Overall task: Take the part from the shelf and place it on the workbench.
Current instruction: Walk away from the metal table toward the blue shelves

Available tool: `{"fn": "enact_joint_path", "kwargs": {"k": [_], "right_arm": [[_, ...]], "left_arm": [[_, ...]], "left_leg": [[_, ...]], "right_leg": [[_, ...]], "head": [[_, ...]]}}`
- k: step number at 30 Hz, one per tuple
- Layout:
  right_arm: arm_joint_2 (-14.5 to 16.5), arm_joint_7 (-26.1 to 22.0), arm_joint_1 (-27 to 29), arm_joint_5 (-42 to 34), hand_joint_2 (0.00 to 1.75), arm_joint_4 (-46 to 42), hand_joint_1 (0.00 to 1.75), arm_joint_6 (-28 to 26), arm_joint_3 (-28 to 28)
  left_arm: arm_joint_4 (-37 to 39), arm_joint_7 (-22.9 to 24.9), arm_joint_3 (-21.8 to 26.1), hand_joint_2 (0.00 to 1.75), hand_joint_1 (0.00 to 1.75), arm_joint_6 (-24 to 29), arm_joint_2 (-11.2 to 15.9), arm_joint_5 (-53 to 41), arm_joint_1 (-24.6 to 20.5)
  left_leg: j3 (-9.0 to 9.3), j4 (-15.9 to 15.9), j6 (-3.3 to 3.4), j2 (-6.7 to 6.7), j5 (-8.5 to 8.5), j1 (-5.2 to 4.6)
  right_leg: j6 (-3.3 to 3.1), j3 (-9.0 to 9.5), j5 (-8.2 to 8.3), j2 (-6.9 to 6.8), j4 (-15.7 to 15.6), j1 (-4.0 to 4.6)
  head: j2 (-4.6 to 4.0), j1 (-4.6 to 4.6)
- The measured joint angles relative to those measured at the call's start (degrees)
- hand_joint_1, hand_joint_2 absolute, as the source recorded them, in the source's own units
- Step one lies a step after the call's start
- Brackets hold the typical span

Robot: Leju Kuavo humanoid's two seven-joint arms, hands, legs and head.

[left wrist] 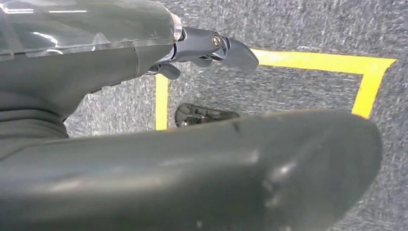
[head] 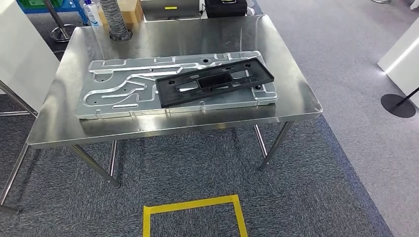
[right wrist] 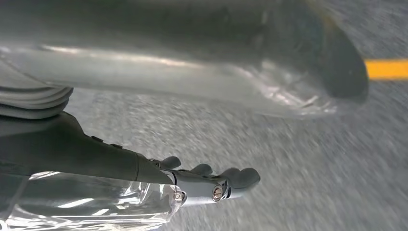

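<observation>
Black part lies on the bench, both robot hands hang free at your sides

Your bench (head: 291, 69) stands straight ahead across the carpet, carrying a silver plate (head: 118, 84) with the black part (head: 215, 81) resting on its right half, long axis running left to right and tilted slightly up at the right. That puts it a little nearer your right side. Your left robot hand (left wrist: 211, 50) and right robot hand (right wrist: 211, 183) both point at the floor, fingers loosely extended, gripping nothing; yellow tape (head: 192, 210) marks the floor before you.
</observation>
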Motion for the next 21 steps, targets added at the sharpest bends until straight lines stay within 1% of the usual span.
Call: {"fn": "enact_joint_path", "kwargs": {"k": [1,2,3,4,5,6,7,8,9,10,11,12,13,14,15,16,17,18,19,20,21], "right_arm": [[-0.36,1.17,-0.06,0.42,0.0,0.41,0.0,0.97,0.43],[-0.84,1.93,-0.1,0.62,0.0,0.85,0.0,1.84,0.82],[-1.36,2.24,-0.15,0.67,0.0,1.28,0.0,2.53,1.14],[-1.91,2.31,-0.15,0.67,0.0,1.66,0.0,2.97,1.39],[-2.5,2.2,-0.14,0.66,0.0,2.07,0.0,3.29,1.63],[-3.16,1.98,-0.16,0.66,0.0,2.46,0.0,3.48,1.84],[-3.86,1.69,-0.2,0.65,0.0,2.85,0.0,3.67,2.07],[-4.63,1.31,-0.27,0.65,0.0,3.22,0.0,3.88,2.32],[-5.41,0.9,-0.37,0.65,0.0,3.58,0.0,4.08,2.56],[-6.16,0.53,-0.47,0.65,0.0,3.89,0.0,4.24,2.78],[-6.88,0.11,-0.57,0.65,0.0,4.19,0.0,4.36,2.95],[-7.58,-0.42,-0.7,0.65,0.0,4.51,0.0,4.46,3.12],[-8.21,-0.96,-0.82,0.65,0.0,4.84,0.0,4.55,3.27],[-8.74,-1.57,-0.94,0.65,0.0,5.19,0.0,4.62,3.45],[-9.17,-2.2,-1.07,0.64,0.0,5.52,0.0,4.66,3.61],[-9.39,-2.77,-1.18,0.64,0.0,5.75,0.0,4.66,3.73],[-9.49,-3.31,-1.27,0.64,0.0,5.9,0.0,4.65,3.82],[-9.52,-3.81,-1.37,0.64,0.0,6.04,0.0,4.63,3.89],[-9.51,-4.19,-1.43,0.66,0.0,6.15,0.0,4.62,3.98],[-9.48,-4.4,-1.47,0.74,0.0,6.29,0.0,4.62,4.09],[-9.39,-4.46,-1.49,0.93,0.0,6.43,0.0,4.65,4.21]], "left_arm": [[0.0,0.19,0.0,0.0,0.0,0.26,0.04,-0.14,0.06],[0.0,0.31,-0.01,0.0,0.0,0.45,0.08,-0.33,0.14],[0.0,0.37,-0.03,0.0,0.0,0.57,0.11,-0.56,0.2],[0.0,0.39,-0.05,0.0,0.0,0.63,0.11,-0.77,0.26],[0.0,0.38,-0.09,0.0,0.0,0.66,0.11,-0.96,0.29],[0.0,0.32,-0.14,0.0,0.0,0.65,0.12,-1.13,0.3],[0.0,0.22,-0.21,0.0,0.0,0.63,0.15,-1.3,0.28],[0.0,0.07,-0.33,0.0,0.0,0.58,0.2,-1.44,0.22],[0.0,-0.14,-0.48,0.0,0.0,0.48,0.27,-1.57,0.11],[0.0,-0.37,-0.69,0.0,0.0,0.32,0.33,-1.68,-0.08],[0.0,-0.66,-0.9,0.0,0.0,0.13,0.4,-1.74,-0.29],[0.0,-1.02,-1.1,0.0,0.0,-0.09,0.47,-1.87,-0.46],[0.0,-1.39,-1.28,0.0,0.0,-0.29,0.57,-1.99,-0.59],[0.0,-1.72,-1.4,0.0,0.0,-0.45,0.67,-2.12,-0.64],[0.0,-1.96,-1.49,0.0,0.0,-0.59,0.75,-2.26,-0.7],[0.0,-2.08,-1.56,0.0,0.0,-0.66,0.81,-2.35,-0.79],[0.0,-2.12,-1.63,0.0,0.0,-0.7,0.85,-2.46,-0.87],[0.0,-2.14,-1.73,0.0,0.0,-0.72,0.9,-2.56,-0.95],[0.0,-2.14,-1.84,0.0,0.0,-0.7,0.97,-2.65,-0.99],[0.0,-2.14,-1.93,0.0,0.0,-0.69,1.04,-2.71,-1.0],[0.0,-2.14,-2.0,0.0,0.0,-0.67,1.09,-2.72,-1.01]], "left_leg": [[-0.42,0.71,-0.27,-0.2,-0.91,0.0],[-1.12,2.51,-0.52,-0.44,-2.78,0.02],[-2.12,5.45,-0.73,-0.66,-5.46,0.12],[-3.21,9.19,-0.95,-0.78,-8.22,0.23],[-4.04,12.95,-1.15,-0.81,-10.22,0.38],[-4.32,15.6,-1.34,-0.81,-10.97,0.51],[-3.77,16.53,-1.48,-0.81,-10.42,0.62],[-2.34,15.55,-1.57,-0.81,-8.95,0.71],[0.07,12.64,-1.62,-0.82,-7.32,0.81],[3.0,8.55,-1.6,-0.88,-6.63,0.84],[5.64,4.54,-1.4,-1.0,-6.67,0.75],[7.46,1.59,-1.1,-1.11,-7.11,0.61],[8.24,0.03,-0.69,-1.21,-7.65,0.37],[8.15,-0.36,-0.16,-1.23,-7.5,0.19],[7.68,-0.27,0.36,-1.09,-7.0,0.18],[7.15,-0.31,0.92,-0.95,-6.43,0.18],[6.49,-0.41,1.48,-0.79,-5.73,0.24],[5.7,-0.45,1.9,-0.67,-5.01,0.25],[4.82,-0.43,2.16,-0.65,-4.3,0.16],[3.9,-0.39,2.28,-0.62,-3.57,0.06],[2.95,-0.32,2.26,-0.59,-2.82,-0.03]], "right_leg": [[-0.37,-0.31,0.51,-0.14,-0.28,-0.15],[-0.73,-0.75,1.1,-0.29,-0.49,-0.31],[-0.98,-1.28,1.62,-0.44,-0.54,-0.37],[-1.15,-1.95,2.08,-0.49,-0.44,-0.32],[-1.19,-2.67,2.53,-0.55,-0.25,-0.26],[-1.16,-3.47,2.98,-0.59,0.0,-0.21],[-1.07,-4.37,3.42,-0.61,0.36,-0.22],[-0.94,-5.32,3.81,-0.6,0.81,-0.26],[-0.73,-6.27,4.16,-0.57,1.38,-0.33],[-0.46,-7.15,4.46,-0.54,1.98,-0.35],[-0.15,-7.82,4.73,-0.53,2.52,-0.36],[0.21,-8.23,5.07,-0.54,2.9,-0.39],[0.56,-8.46,5.46,-0.57,3.09,-0.44],[0.94,-8.57,5.96,-0.57,3.11,-0.49],[1.29,-8.74,6.13,-0.53,3.19,-0.62],[1.59,-9.15,5.4,-0.47,3.67,-0.74],[1.85,-9.75,3.55,-0.42,4.98,-0.82],[2.06,-10.55,0.61,-0.39,7.48,-0.96],[2.25,-11.43,-2.58,-0.39,10.85,-1.03],[2.42,-12.14,-5.06,-0.39,14.64,-1.1],[2.57,-12.47,-6.15,-0.39,17.85,-1.16]], "head": [[0.0,0.0],[0.0,-0.01],[0.0,-0.01],[0.0,-0.01],[0.0,-0.01],[0.0,-0.01],[0.0,-0.01],[0.0,-0.01],[0.0,-0.01],[0.0,-0.02],[0.0,-0.01],[0.0,-0.01],[0.0,-0.01],[0.0,-0.01],[0.0,-0.01],[0.0,-0.01],[0.0,0.0],[0.0,0.0],[0.0,0.0],[0.0,0.0],[0.0,0.0]]}}
